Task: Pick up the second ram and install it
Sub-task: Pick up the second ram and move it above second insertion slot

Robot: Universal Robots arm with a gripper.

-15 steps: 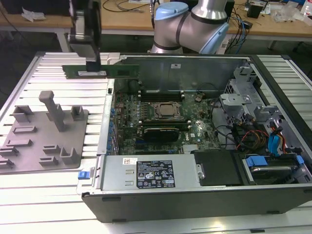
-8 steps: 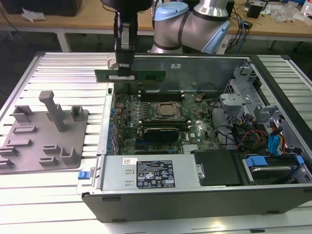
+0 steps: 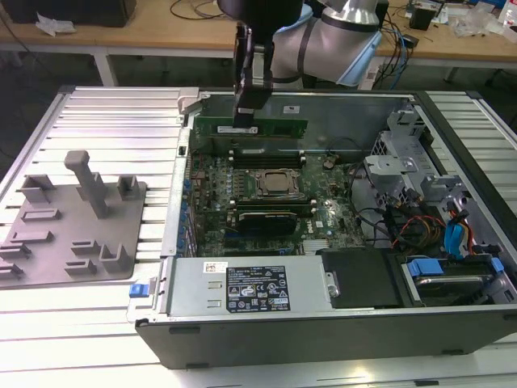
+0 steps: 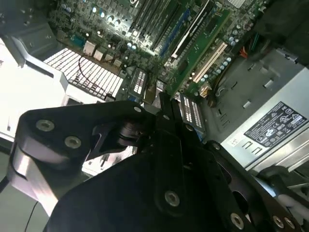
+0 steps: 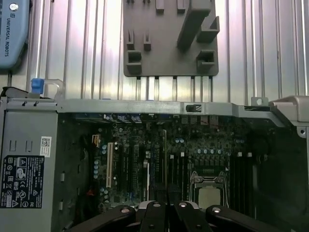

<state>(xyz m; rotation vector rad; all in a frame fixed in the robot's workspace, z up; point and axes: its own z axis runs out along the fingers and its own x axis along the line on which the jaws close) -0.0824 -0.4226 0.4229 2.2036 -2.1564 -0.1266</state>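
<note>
Jaws were clenched on the second ram (image 3: 279, 128), which hung level inside the open computer case (image 3: 323, 331), above the motherboard (image 3: 323, 214). Seen in the exterior view, the stick sat at twelve o'clock from the processor socket (image 3: 277, 183). The grey fixture plate (image 3: 56, 242) lay on the desk (image 3: 105, 121) at nine o'clock from the case, well apart from the stick.
</note>
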